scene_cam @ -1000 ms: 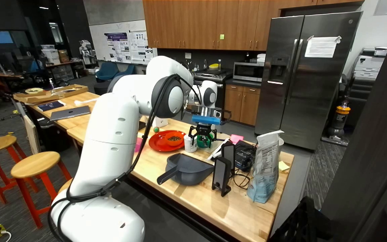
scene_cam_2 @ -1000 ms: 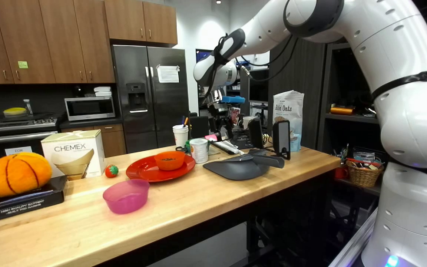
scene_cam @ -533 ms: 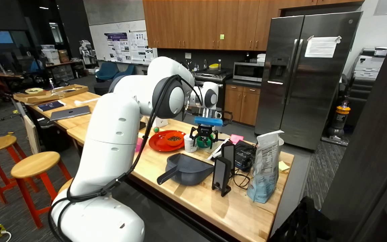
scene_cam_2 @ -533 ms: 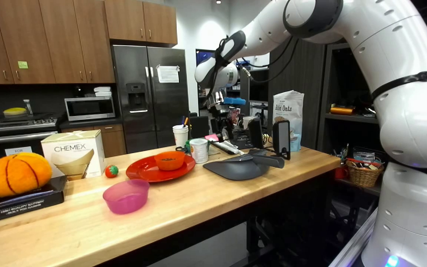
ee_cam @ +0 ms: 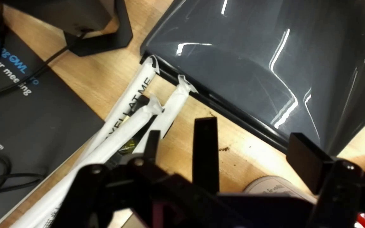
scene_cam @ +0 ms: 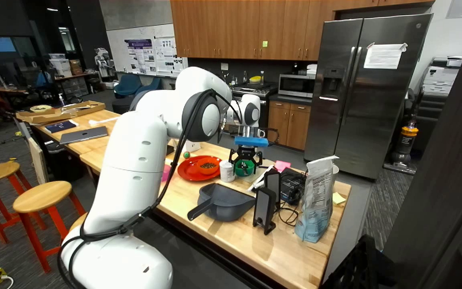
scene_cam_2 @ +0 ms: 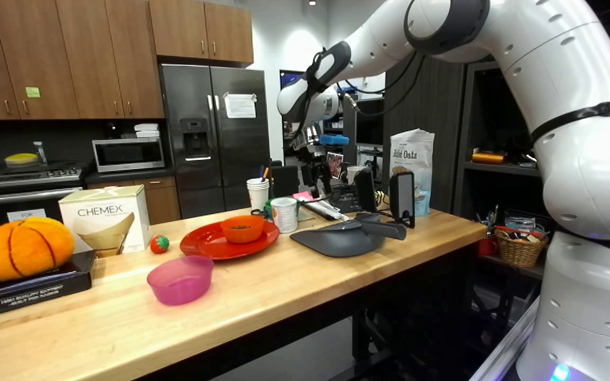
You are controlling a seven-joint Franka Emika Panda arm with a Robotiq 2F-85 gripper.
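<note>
My gripper [scene_cam: 246,163] has several black fingers, spread apart with nothing between them. It hangs above the table near a green bowl [scene_cam: 249,171] and a white canister [scene_cam: 227,171]. It also shows in an exterior view [scene_cam_2: 318,191]. In the wrist view, bare wood with dark specks [ee_cam: 224,149] shows between the fingers. The canister's top [ee_cam: 272,186] is partly hidden by the gripper there. White paper-wrapped sticks [ee_cam: 174,103] lie to its left. A dark grey dustpan [ee_cam: 230,66] lies beyond the fingers.
A red plate [scene_cam_2: 199,244] with an orange bowl [scene_cam_2: 242,233] stands beside the canister. Two dark speakers [scene_cam: 264,208], a black box [ee_cam: 33,110] with cables and a tall oats bag [scene_cam: 317,196] stand opposite. A pink bowl [scene_cam_2: 180,286] and a Chemex box [scene_cam_2: 109,219] stand further along.
My gripper has shifted slightly to the right and, in the last half second, risen a little. The things on the table have not moved.
</note>
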